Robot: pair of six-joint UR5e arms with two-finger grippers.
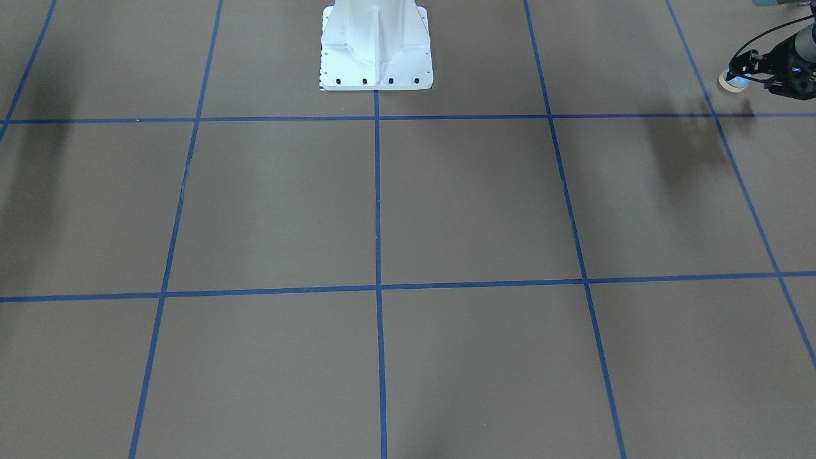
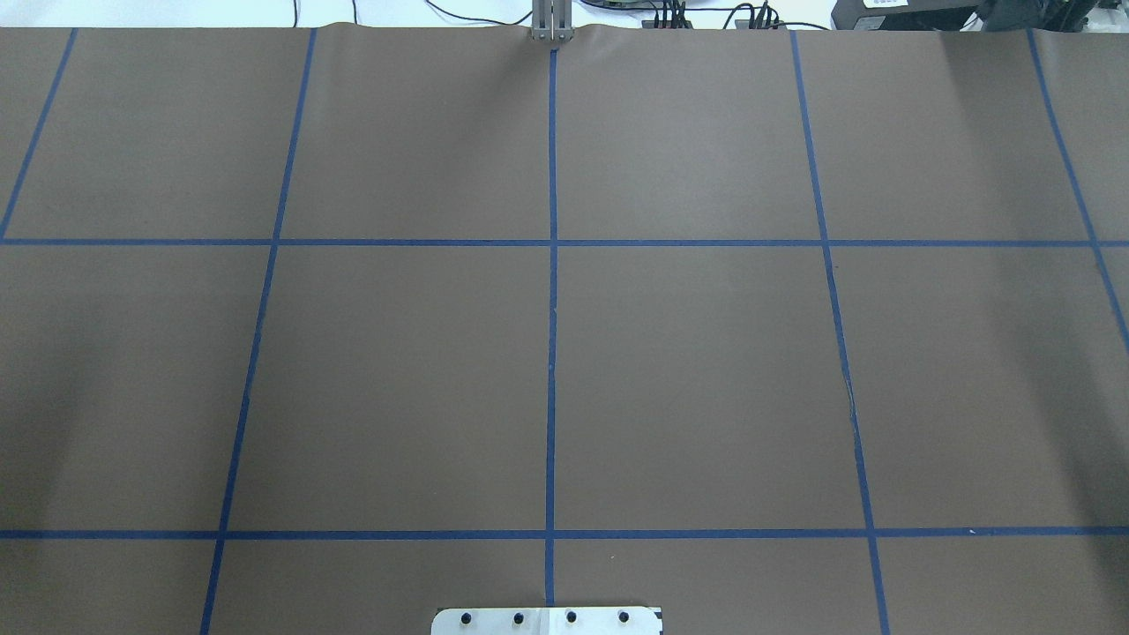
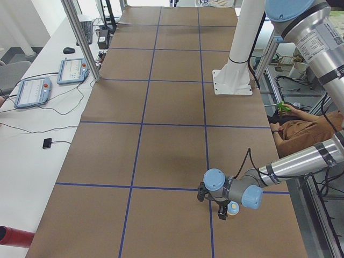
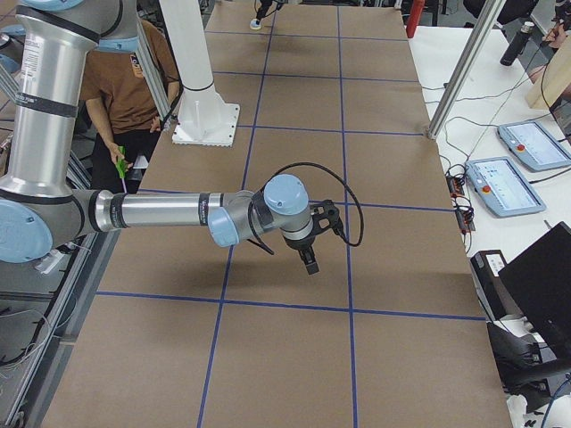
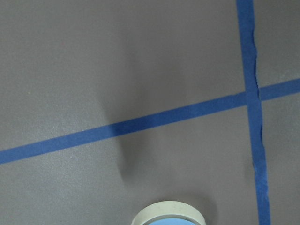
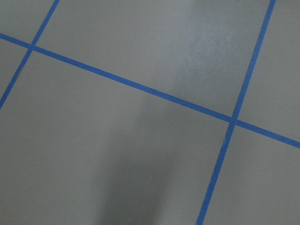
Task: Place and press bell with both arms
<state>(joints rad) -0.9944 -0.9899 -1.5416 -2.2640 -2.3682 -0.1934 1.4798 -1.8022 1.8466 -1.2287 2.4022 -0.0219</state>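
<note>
The light-blue bell (image 1: pixel 733 81) with its cream base ring sits on the table at my open left gripper (image 1: pixel 743 70), at the far right edge of the front view. Its shadow lies right against it on the brown mat. The exterior left view shows the bell (image 3: pixel 233 208) under the near arm's wrist, beside a blue tape crossing. The left wrist view shows only the bell's cream rim (image 5: pixel 168 213) at the bottom edge. My right gripper (image 4: pixel 309 260) shows only in the exterior right view, pointing down above the mat; it is open.
The brown table mat (image 2: pixel 688 370) carries a grid of blue tape lines. The white pedestal base (image 1: pixel 376 51) stands at the robot's edge. Teach pendants (image 3: pixel 32 91) and cables lie on the white bench beyond the far edge. A person (image 3: pixel 301 131) sits behind the robot.
</note>
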